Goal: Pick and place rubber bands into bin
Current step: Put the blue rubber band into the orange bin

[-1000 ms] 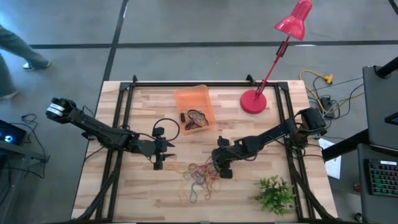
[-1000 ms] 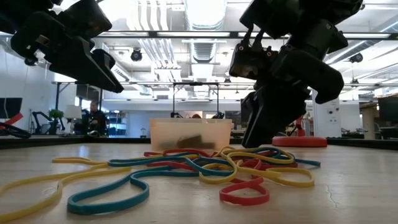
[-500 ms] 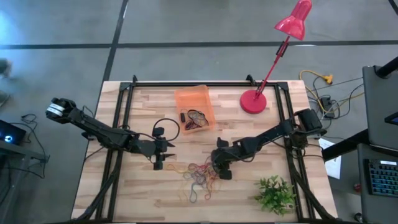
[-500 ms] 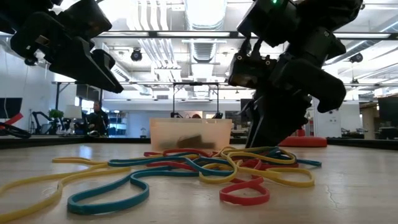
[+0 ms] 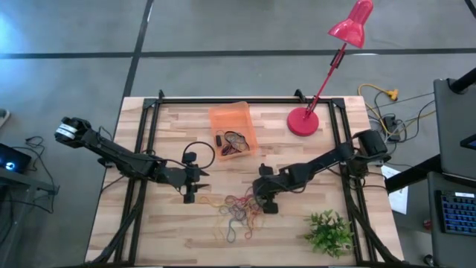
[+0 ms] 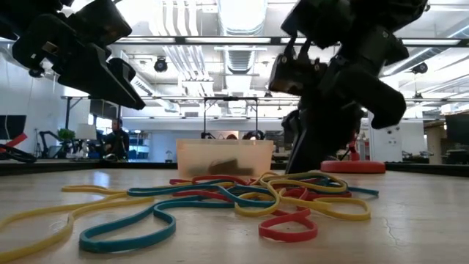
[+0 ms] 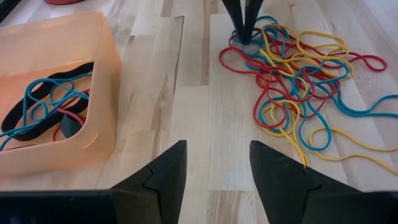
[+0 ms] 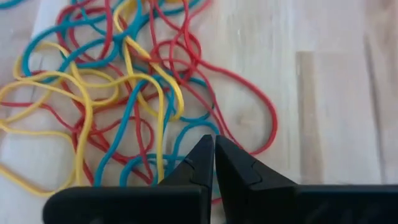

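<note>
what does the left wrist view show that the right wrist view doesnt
Only the left wrist view shows the bin with bands already inside, the left gripper with its jaws apart over bare wood, and the right arm's tips seen from outside at the pile's edge. Only the right wrist view shows, up close, the right gripper with jaws closed together among the strands. Both show the tangled rubber bands on the table.
</note>
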`<state>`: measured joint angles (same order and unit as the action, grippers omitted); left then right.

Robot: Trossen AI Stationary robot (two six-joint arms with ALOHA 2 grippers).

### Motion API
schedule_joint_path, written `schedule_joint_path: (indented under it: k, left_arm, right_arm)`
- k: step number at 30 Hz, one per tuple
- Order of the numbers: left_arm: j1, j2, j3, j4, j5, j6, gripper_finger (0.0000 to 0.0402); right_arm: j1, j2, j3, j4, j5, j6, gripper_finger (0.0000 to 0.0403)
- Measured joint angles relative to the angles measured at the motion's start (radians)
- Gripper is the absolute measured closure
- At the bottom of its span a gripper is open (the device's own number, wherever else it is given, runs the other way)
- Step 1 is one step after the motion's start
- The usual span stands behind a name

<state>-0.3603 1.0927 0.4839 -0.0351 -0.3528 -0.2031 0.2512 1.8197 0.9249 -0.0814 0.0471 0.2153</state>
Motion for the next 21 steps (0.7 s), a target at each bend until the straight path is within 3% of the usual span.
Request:
schedule_joint_path:
  k: [9,13,21]
  left_arm:
    - [0.0,0.0,0.0,-0.001,0.0,0.0,0.0242]
    - [0.0,0.0,0.0,-0.001,0.0,0.0,0.0242]
    - [0.0,0.0,0.0,0.001,0.0,0.0,0.0242]
  right_arm:
    - [0.0,-0.094,0.0,-0.025,0.031,0.007,0.0395]
    - [0.0,-0.085,0.0,-0.009,-0.048,0.029,0.0393]
    - [-0.004,-0.028,0.001,-0.012,-0.07,0.085,0.034]
